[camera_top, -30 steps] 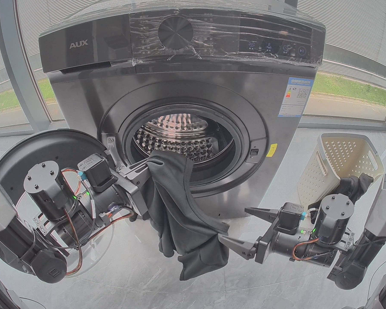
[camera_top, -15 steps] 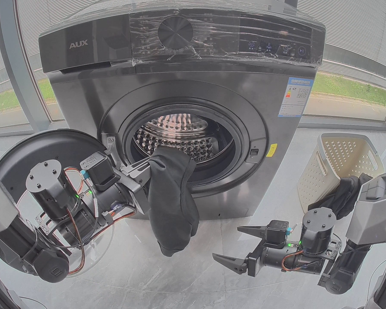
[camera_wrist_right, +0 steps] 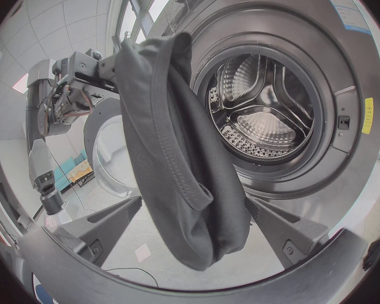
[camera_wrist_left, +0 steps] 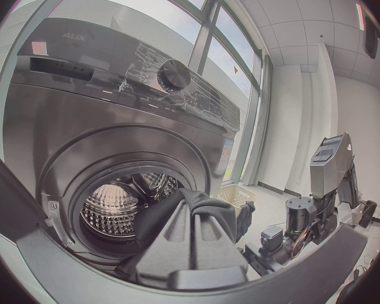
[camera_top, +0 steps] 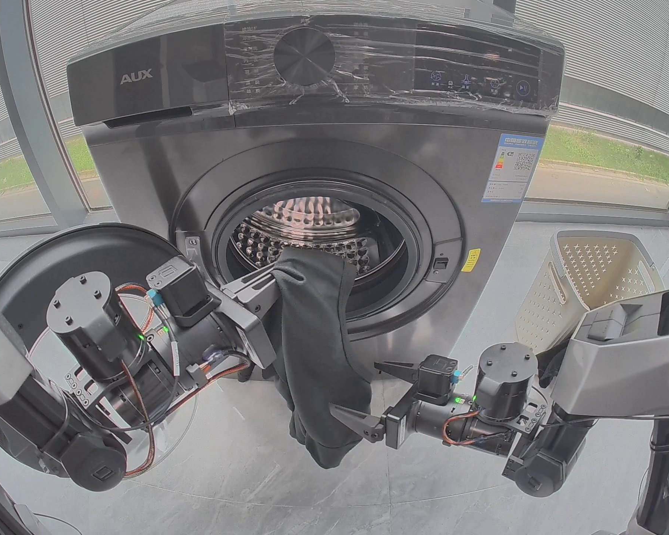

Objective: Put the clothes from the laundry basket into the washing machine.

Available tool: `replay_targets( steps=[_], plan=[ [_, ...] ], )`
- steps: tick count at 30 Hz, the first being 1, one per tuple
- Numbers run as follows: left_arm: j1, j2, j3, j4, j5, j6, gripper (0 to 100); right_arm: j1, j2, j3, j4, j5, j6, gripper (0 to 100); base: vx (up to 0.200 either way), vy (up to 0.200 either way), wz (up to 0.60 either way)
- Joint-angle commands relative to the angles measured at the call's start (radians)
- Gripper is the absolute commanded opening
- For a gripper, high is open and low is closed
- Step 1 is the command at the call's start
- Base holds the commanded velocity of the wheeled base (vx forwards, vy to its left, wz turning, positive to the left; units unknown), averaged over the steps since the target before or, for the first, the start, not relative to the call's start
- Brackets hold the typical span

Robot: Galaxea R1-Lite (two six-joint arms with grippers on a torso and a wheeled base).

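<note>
Hanging from the left gripper (camera_top: 264,285), a dark garment (camera_top: 316,336) is pinched at its top edge between the closed jaws and drops below them in one long fold. In the left wrist view the cloth (camera_wrist_left: 207,203) bunches over and just beyond the two fingers (camera_wrist_left: 211,241), which are pressed together. The right gripper (camera_top: 357,390) sits low beside the fold with its jaws spread wide. The garment's bottom end (camera_wrist_right: 198,216) hangs between its two fingers (camera_wrist_right: 109,220); whether either one touches the cloth cannot be told. Just past the left jaws stands the washer (camera_top: 424,157), its door (camera_top: 82,261) swung open. The garment's top lies in front of the lower rim of the drum (camera_top: 312,224). Well behind the right gripper, the basket (camera_wrist_left: 236,195) has another dark cloth (camera_wrist_left: 245,216) draped over its rim.
</note>
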Motion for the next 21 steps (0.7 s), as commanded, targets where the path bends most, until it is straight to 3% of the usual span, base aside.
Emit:
replay_targets(
  steps=[1, 9, 21],
  plan=[
    [-0.016, -0.006, -0.006, 0.000, 0.001, 0.001, 0, 0.006, 0.062, -0.055, -0.006, 0.001, 0.000, 100, 0.000, 0.000, 0.00],
    [-0.038, -0.029, -0.003, 0.000, 0.001, -0.003, 0, -0.021, 0.180, -0.198, 0.000, 0.000, 0.000, 100, 0.000, 0.000, 0.00],
    [-0.053, -0.031, 0.003, 0.000, 0.001, -0.006, 0, -0.036, 0.235, -0.331, 0.000, -0.005, 0.001, 100, 0.000, 0.000, 0.00]
  ],
)
